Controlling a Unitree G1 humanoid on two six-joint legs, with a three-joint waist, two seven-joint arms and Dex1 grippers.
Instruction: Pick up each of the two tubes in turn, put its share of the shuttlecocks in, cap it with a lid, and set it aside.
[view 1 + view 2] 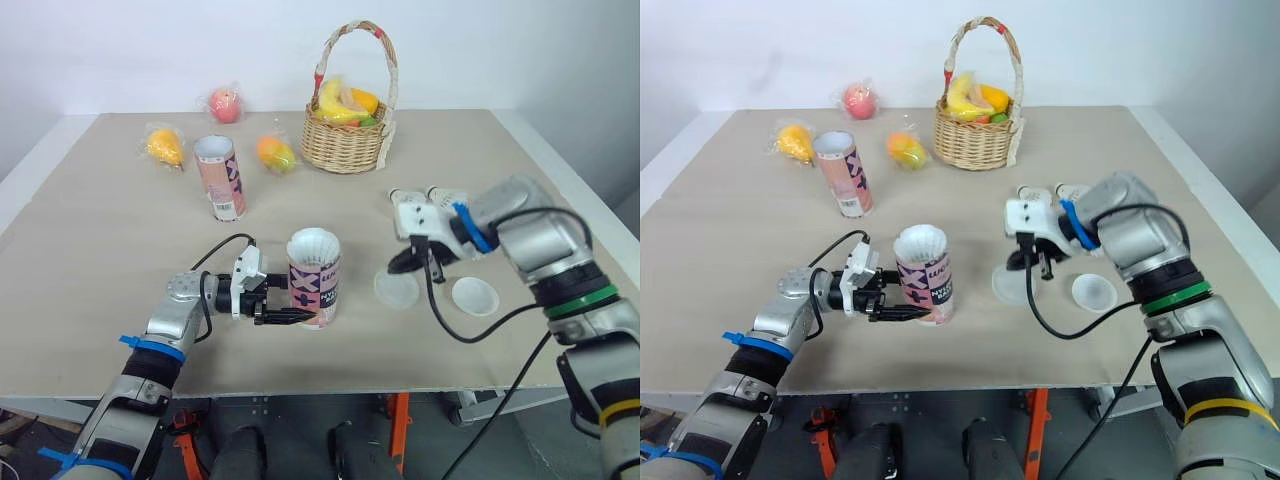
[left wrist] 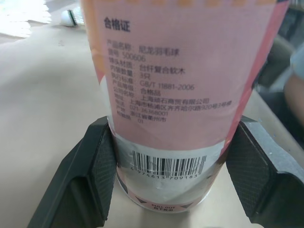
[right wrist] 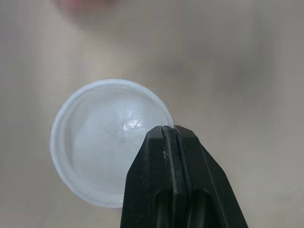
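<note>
The capping step for the first tube was in hand. The filled tube [image 1: 314, 278] stood upright just left of the frame's centre, white shuttlecocks [image 1: 312, 243] showing at its open mouth. The left jaws were closed around it low down, one pad against each side just above the base, steadying it on the surface [image 1: 100, 260]. Right of centre, the right jaws were pressed together with barely a seam between them. The thin rim of a clear lid [image 1: 397, 290] met their tips, so they seemed to have nipped that rim. The lid lay at or just above the surface, and I could not tell whether it had lifted. The other lid [image 1: 475, 295] sat just to its right, apart from it. The second tube [image 1: 220, 177] stood open in the upper left, close to the wrapped fruits.

The next move, as I judged it, called for raising the pinched lid, carrying it left over the tube's mouth and levelling it above the feathers. It would then be pressed down squarely while the left jaws held the tube against tipping. A rim pinch that thin could easily slip.
</note>
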